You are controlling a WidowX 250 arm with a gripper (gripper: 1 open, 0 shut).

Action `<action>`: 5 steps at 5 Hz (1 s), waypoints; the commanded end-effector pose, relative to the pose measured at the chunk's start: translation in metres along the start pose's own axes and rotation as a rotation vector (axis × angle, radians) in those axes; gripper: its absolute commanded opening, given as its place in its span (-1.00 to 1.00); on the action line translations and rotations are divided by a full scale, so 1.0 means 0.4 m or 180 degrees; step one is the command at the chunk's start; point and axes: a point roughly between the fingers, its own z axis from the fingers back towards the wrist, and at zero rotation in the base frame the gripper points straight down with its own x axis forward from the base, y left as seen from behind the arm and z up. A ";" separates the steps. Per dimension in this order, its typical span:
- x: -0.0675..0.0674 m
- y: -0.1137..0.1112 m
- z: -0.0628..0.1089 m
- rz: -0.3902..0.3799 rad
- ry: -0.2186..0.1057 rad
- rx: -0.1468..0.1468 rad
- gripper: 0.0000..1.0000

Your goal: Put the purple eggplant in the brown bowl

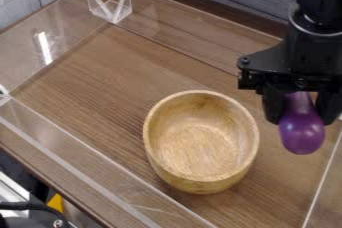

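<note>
Gripper [302, 104] clamped on purple eggplant [302, 132], hanging in air just right of brown bowl [201, 140]. Bowl empty, sitting on wooden table [120, 72]. Pick-up part done. Left to do: move over bowl, go down, let go.

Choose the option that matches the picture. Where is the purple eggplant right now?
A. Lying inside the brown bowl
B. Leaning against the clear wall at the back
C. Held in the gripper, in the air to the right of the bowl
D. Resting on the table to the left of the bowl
C: the purple eggplant hangs from the gripper, off the table and beside the right rim of the brown bowl, which holds nothing.
</note>
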 end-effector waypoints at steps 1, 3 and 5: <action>0.001 0.024 0.034 -0.0026 -0.0140 -0.0115 -1.00; -0.022 0.159 0.034 0.0265 -0.0292 0.0057 -1.00; -0.029 0.199 -0.017 0.0230 -0.0314 0.0134 -1.00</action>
